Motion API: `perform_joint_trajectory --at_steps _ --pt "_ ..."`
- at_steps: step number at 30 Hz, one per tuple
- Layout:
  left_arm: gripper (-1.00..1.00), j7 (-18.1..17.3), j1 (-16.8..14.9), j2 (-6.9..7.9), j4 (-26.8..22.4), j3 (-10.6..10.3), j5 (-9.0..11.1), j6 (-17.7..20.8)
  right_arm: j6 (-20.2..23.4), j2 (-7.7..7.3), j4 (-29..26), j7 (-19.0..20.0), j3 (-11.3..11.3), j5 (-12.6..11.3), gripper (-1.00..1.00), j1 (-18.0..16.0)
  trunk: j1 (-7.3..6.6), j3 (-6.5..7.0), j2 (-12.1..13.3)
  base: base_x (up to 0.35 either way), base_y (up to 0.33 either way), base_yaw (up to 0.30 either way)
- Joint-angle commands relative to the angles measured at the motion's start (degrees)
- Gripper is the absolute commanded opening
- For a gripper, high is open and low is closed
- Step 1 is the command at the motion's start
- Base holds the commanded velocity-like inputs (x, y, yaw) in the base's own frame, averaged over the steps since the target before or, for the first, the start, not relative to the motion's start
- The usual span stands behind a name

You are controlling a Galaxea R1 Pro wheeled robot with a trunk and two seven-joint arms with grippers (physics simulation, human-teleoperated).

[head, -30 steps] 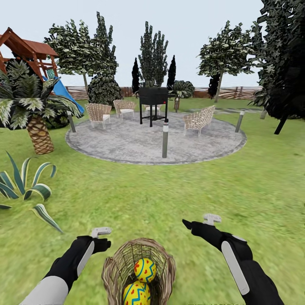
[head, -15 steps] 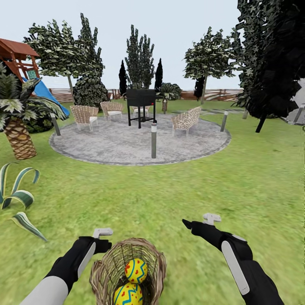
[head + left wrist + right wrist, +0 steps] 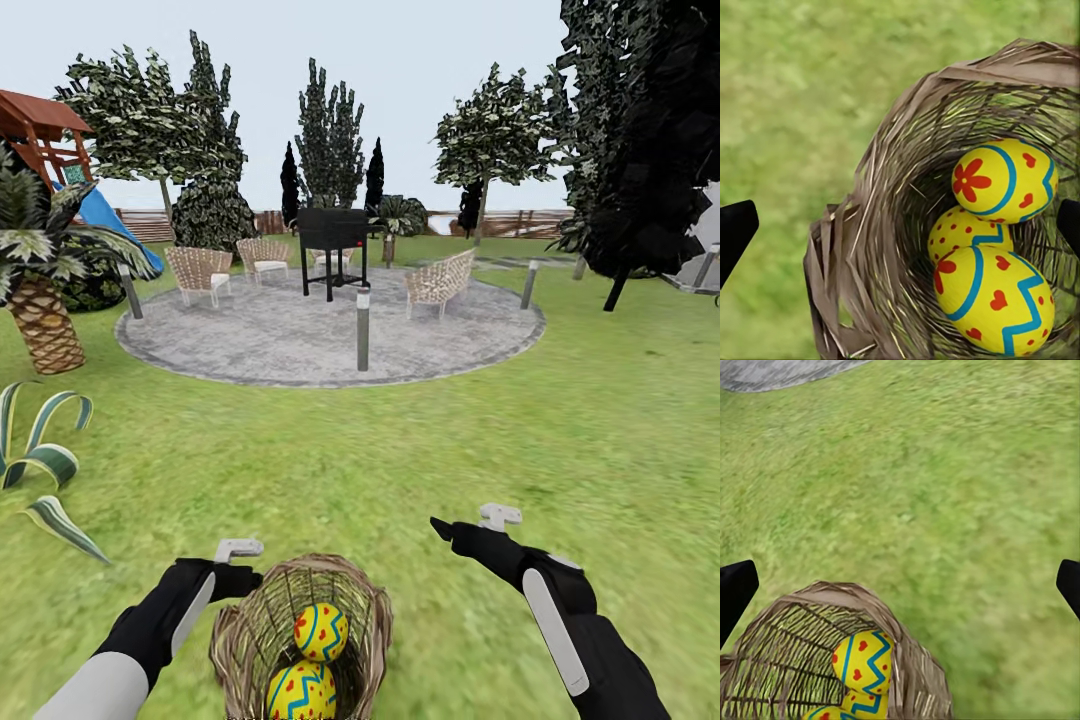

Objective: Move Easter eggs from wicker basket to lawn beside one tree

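**Desk:** Set the scene for me; what lies in front of you?

**Field:** A simulated garden under a pale sky; the lawn (image 3: 400, 450) runs mottled green out to a round grey paved circle (image 3: 300, 345) with woven lounge chairs (image 3: 198, 272), a black grill (image 3: 333, 243) and short grey post lights (image 3: 363, 330); trees with pale trunks (image 3: 492, 140) stand along the wooden fence (image 3: 520, 222), a near-black tree (image 3: 650, 150) rises at the right, a palm (image 3: 40, 290) and a red-roofed play tower (image 3: 35, 125) at the left.

**Desk:** And the basket?

**Field:** The wicker basket (image 3: 300, 630) sits on the grass right below you, between your two arms; all three Easter eggs (image 3: 1001, 180) are in it, seen best from your left wrist; one with a red flower mark lies on top, a dotted one (image 3: 960, 232) beneath it, a third with a blue zigzag (image 3: 997, 300) closest to that camera, the three touching one another.

**Desk:** Your grippers?

**Field:** Your left gripper (image 3: 245, 575) hovers just beside the basket's braided rim, its fingers spread wide with nothing between them; your right gripper (image 3: 450, 530) hangs over bare grass a little apart from the basket, likewise spread and holding nothing; its wrist view looks across the rim at the yellow eggs inside.
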Motion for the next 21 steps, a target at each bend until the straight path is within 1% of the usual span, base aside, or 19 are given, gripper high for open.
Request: perform_joint_trajectory --at_steps 1,6,18,21 --pt "1.0 0.0 0.0 0.1 -0.1 -0.3 0.6 0.1 0.3 -0.01 0.0 0.1 0.0 -0.1 1.0 0.0 0.22 -0.24 -0.4 0.0 0.0 0.0" --pt "1.0 -0.9 0.0 0.11 -0.1 -0.3 0.6 -1.0 0.3 -0.01 -0.1 0.1 0.0 -0.1 1.0 0.0 1.32 -1.14 -2.4 0.0 0.0 0.0" --pt "1.0 -0.8 0.1 -0.15 -0.1 -0.2 1.0 -1.3 0.2 0.05 0.0 0.0 0.0 0.4 1.0 0.0 3.95 -3.29 -7.3 0.0 0.0 0.0" --pt "1.0 -0.5 0.1 -0.31 -0.1 -0.1 1.2 -1.3 0.2 0.07 0.0 0.0 0.0 0.4 1.0 0.0 3.95 -3.29 -7.3 0.0 0.0 0.0"
